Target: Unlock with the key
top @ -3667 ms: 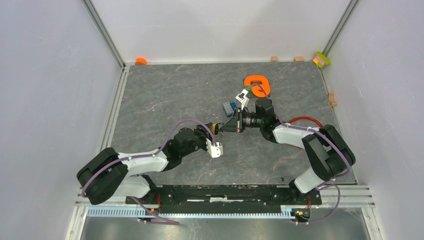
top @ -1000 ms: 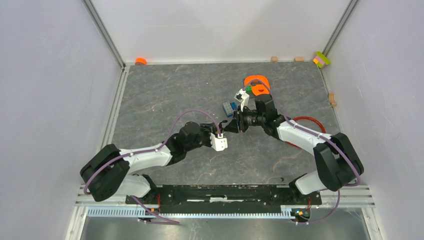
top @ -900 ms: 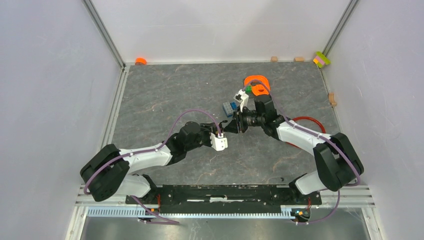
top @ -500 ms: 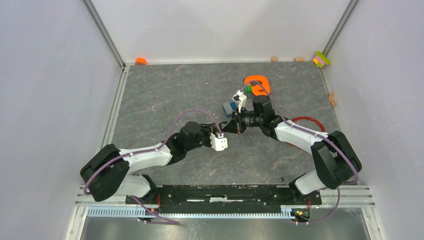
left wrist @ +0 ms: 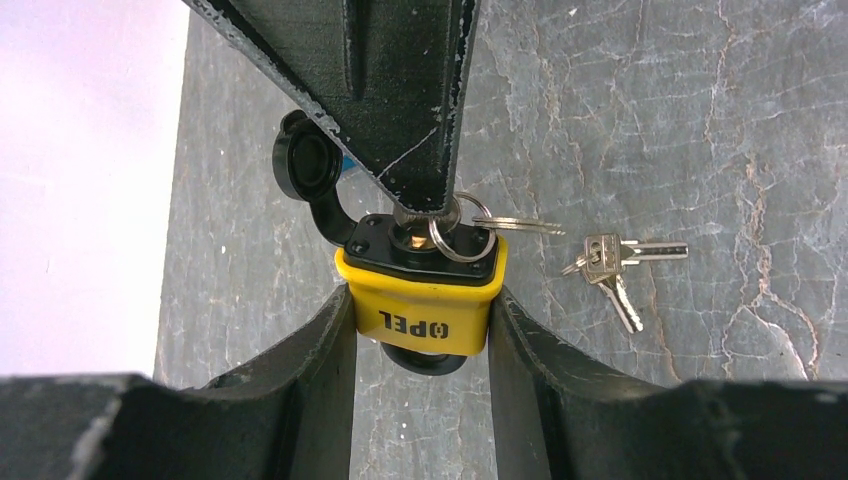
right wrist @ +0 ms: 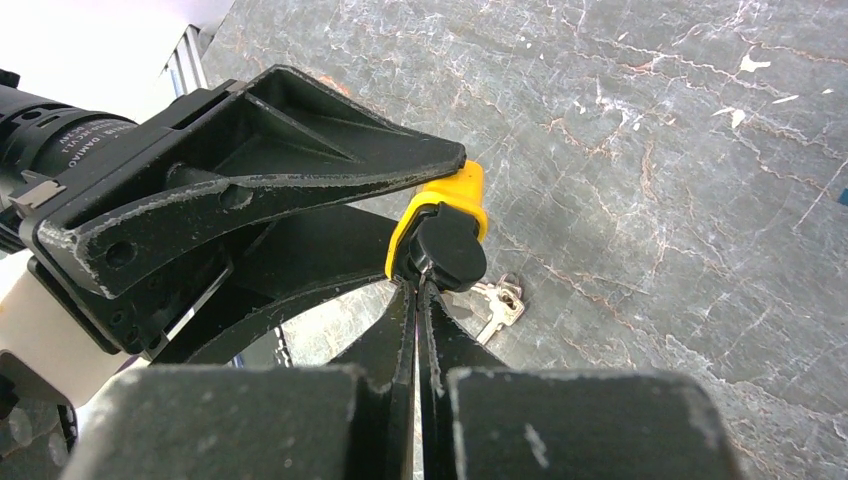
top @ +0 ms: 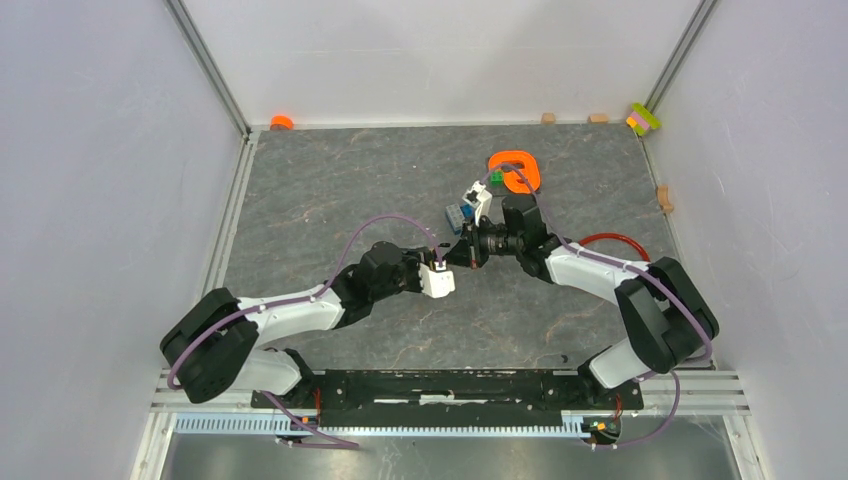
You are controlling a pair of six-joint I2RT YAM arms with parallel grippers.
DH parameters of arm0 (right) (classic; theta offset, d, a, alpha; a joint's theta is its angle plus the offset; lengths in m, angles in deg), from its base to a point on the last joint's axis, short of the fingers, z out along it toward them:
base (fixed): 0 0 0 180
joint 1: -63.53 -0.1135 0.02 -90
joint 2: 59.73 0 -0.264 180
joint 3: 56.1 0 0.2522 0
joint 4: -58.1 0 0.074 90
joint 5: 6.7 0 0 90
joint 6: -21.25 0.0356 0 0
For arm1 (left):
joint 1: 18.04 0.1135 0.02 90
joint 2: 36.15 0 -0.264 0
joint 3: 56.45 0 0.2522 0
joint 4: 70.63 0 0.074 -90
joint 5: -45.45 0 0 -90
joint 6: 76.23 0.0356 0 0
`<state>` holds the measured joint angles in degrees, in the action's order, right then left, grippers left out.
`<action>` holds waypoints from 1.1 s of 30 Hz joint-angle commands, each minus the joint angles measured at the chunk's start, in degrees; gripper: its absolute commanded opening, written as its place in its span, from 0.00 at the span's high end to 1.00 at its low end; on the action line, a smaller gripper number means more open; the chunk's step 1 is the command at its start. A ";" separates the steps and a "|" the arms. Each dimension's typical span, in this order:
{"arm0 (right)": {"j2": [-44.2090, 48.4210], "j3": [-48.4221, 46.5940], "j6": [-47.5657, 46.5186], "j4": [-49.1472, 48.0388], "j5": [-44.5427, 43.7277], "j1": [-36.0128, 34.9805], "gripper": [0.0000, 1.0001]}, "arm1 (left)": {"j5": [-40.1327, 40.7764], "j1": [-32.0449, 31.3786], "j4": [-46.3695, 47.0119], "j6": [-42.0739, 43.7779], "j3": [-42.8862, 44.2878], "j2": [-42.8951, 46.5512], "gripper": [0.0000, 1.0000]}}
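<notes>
— Grey veined desk [top: 330, 190], pale walls on three sides. What do we enter first?

— Item one: yellow padlock [left wrist: 420, 300], marked OPEL. Our left fingers [left wrist: 318, 352] are clamped on its two flanks. Its black shackle points toward the left wrist and its black keyhole face points away.

— And the key?

— Item two: key [left wrist: 520, 227], a small silver bunch at the keyhole face, with its ring and one loose blade sticking out sideways. Our right fingers [right wrist: 395, 335] are pressed together on it, meeting the padlock head-on. Their tips cover the keyhole, so we cannot tell how far the blade is seated.

— Anything attached to the lock?

— Item three: black dust cap [left wrist: 303, 165], swung open on its strap beside the keyhole.

— What else do we list?

— Item four: second bunch of keys [left wrist: 603, 258], flat on the desk just beside the padlock. Item five: blue block [top: 459, 216] and orange piece [top: 514, 170], beyond the right wrist. Item six: red cable [top: 612, 239], looped behind the right forearm.
</notes>
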<state>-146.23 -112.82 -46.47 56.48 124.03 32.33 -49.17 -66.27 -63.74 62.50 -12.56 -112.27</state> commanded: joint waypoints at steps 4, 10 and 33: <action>-0.39 -0.31 0.18 -3.56 0.47 -1.57 1.00 | -2.83 -0.46 5.96 -0.21 2.35 2.82 0.98; 0.84 -0.05 0.28 -2.94 -0.96 -1.49 0.99 | -0.65 -0.46 5.44 3.74 2.19 3.37 0.98; 1.07 -0.87 -1.84 -0.66 -2.96 -2.36 1.00 | -0.69 -0.44 2.66 2.19 3.91 2.44 0.98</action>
<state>-146.77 -112.78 -47.80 56.99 121.80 30.78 -48.69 -66.27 -67.04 64.16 -12.32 -111.39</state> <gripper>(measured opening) 0.009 0.495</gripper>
